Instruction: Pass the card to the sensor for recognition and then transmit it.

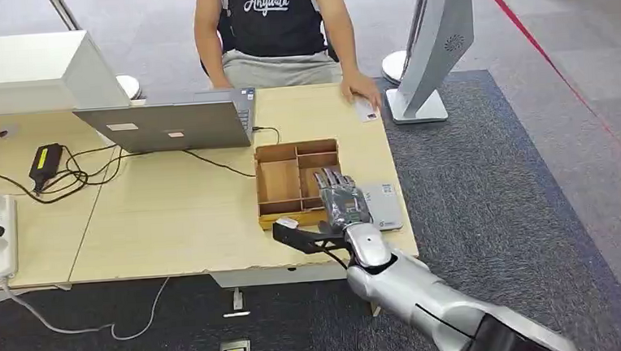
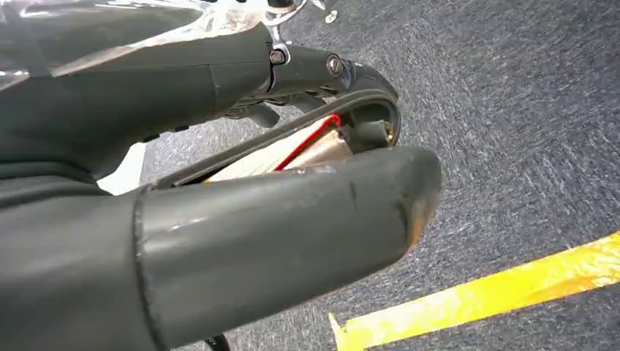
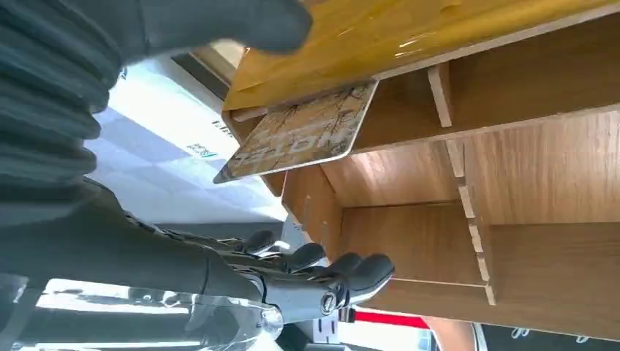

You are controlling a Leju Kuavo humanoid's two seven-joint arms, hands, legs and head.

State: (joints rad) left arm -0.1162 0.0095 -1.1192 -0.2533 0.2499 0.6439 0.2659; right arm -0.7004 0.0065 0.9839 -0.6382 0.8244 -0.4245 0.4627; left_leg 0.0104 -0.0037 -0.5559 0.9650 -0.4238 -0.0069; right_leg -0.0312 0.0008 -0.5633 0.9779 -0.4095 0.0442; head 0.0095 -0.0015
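My right hand point(image 1: 343, 202) is over the near right part of the wooden tray point(image 1: 279, 181), palm down, fingers laid out flat and pointing away from me toward the person point(image 1: 276, 31) across the table point(image 1: 172, 225). It holds nothing: the fingers point(image 3: 343, 274) are stretched out side by side, the thumb point(image 3: 219, 22) well apart from them.

The card point(image 3: 300, 135) leans in the tray's near right compartment, tilted against the wall, one rounded corner up. It sits in the gap between thumb and fingers, touching neither. Its long axis runs roughly along the compartment wall, and the free edge faces into the open hand. I judge that the coming move turns on this: thumb and fingers must close across the card's thin faces, not along its length.

Card: thin, stiff, rounded corners, brownish print with pale lettering I cannot read. Tray: brown wood, slotted dividers, matte grain. The sensor point(image 1: 382, 206), a flat grey pad, lies just right of the tray, beside my hand.

My left hand point(image 2: 241, 241) hangs over grey carpet; it is open. The right hand is the nearer one.
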